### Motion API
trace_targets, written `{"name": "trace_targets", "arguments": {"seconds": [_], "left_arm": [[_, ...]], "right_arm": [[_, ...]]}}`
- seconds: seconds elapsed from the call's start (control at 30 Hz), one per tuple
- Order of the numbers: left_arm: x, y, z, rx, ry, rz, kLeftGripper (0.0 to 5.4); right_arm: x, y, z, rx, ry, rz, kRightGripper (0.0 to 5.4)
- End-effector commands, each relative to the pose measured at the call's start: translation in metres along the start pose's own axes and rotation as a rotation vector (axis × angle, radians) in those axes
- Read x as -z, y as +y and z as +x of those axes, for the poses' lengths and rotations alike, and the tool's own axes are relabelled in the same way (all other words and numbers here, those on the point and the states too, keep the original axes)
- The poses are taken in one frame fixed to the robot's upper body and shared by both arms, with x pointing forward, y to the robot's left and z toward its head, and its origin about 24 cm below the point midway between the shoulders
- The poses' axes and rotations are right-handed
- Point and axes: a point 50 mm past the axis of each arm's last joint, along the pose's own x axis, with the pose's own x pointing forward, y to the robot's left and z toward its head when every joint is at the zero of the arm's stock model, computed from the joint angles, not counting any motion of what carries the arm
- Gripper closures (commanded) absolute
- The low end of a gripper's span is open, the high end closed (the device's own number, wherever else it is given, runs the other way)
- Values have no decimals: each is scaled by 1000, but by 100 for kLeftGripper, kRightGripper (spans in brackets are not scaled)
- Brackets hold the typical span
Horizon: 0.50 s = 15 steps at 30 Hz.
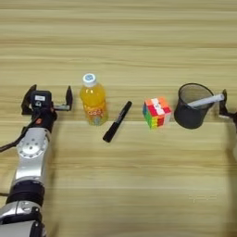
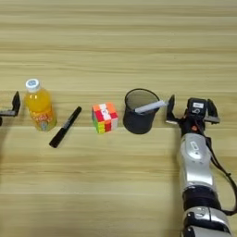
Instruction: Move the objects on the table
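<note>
1. One small orange-juice bottle (image 1: 93, 100) with a white cap stood upright on the table (image 1: 118, 41), just right of my left gripper (image 1: 47, 99), whose fingers were spread wide on nothing.
2. One black marker (image 1: 117, 121) lay slanted between the bottle and the one multicoloured puzzle cube (image 1: 157, 111).
3. One black mesh pen cup (image 2: 140, 111) held one white marker (image 2: 150, 107), leaning on its rim.
4. My right gripper (image 2: 191, 109) sat just right of the cup, open and empty.
</note>
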Motion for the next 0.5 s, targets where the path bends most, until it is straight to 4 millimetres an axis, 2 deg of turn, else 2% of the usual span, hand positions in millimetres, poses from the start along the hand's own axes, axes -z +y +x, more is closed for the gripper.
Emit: {"name": "trace_targets", "arguments": {"seconds": [0.03, 0.3, 0.5], "left_arm": [[-3, -8, -1, 11, -20, 2, 2], [-7, -14, -4, 3, -28, -4, 2], [-8, -14, -5, -5, -30, 0, 2]], "right_arm": [[-14, -18, 5, 12, -35, 9, 0], [-34, -22, -5, -24, -92, 65, 0], [-48, -6, -24, -136, -119, 205, 0]]}}
